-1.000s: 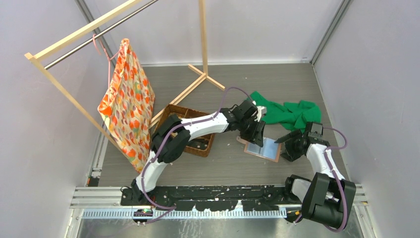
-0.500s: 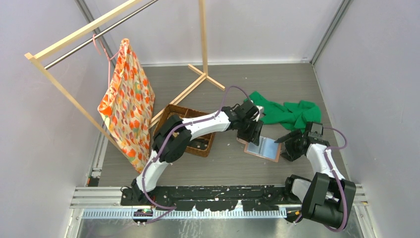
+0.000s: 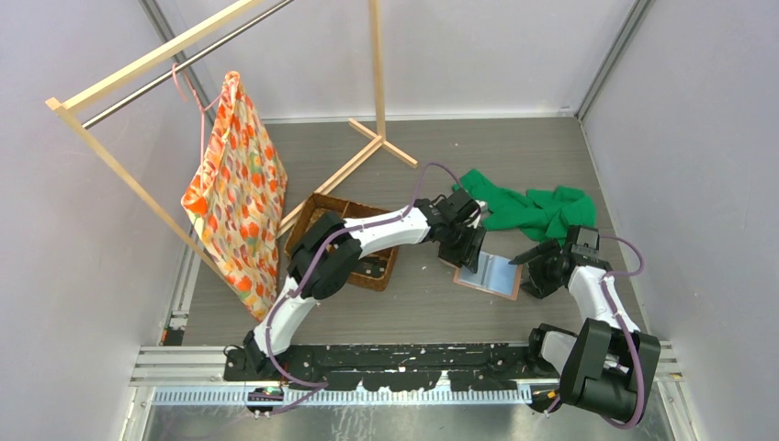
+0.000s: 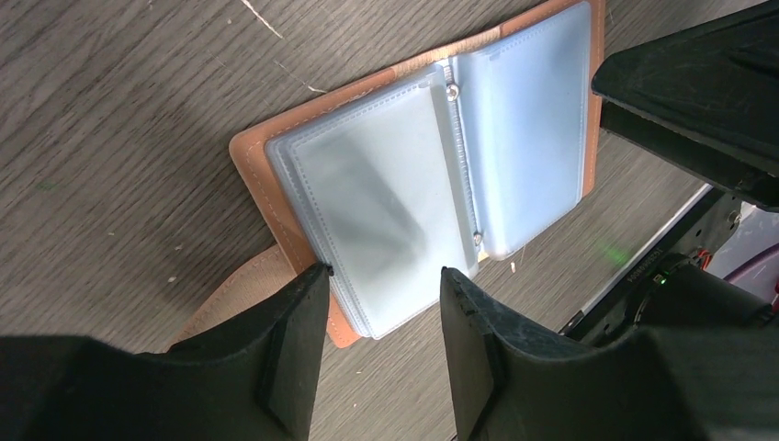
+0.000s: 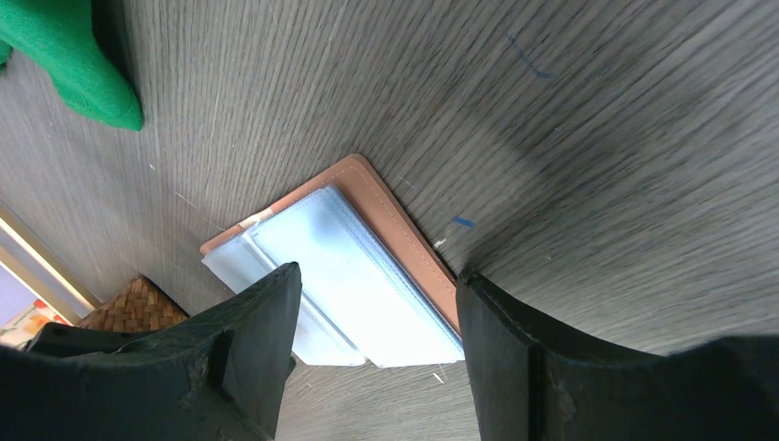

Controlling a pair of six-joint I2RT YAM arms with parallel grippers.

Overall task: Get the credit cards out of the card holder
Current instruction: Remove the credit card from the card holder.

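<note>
**Open card holder lies flat between two spread grippers**

The card holder (image 3: 490,275) lies open on the grey, wood-grain counter (image 3: 441,156). It is just in front of a soft, crumpled green cloth (image 3: 537,211). Its cover is smooth and tan like leather, with round corners and a line of stitches along the edge. Inside is a stack of cloudy, blue-grey plastic pockets (image 4: 395,193), flat and shiny. Two small metal studs pin them down the middle. A little tan strap tab (image 4: 239,294) sticks out from one side. The plastic is too foggy to tell if cards sit in the pockets.

The left gripper (image 3: 467,253) hangs over the holder's left side. Its black fingers are spread, with the edge of the pockets showing between them. The right gripper (image 3: 533,266) is at the right side, also spread wide and holding nothing.

A brown woven basket (image 3: 321,204) sits to the left, well apart from the holder.
</note>
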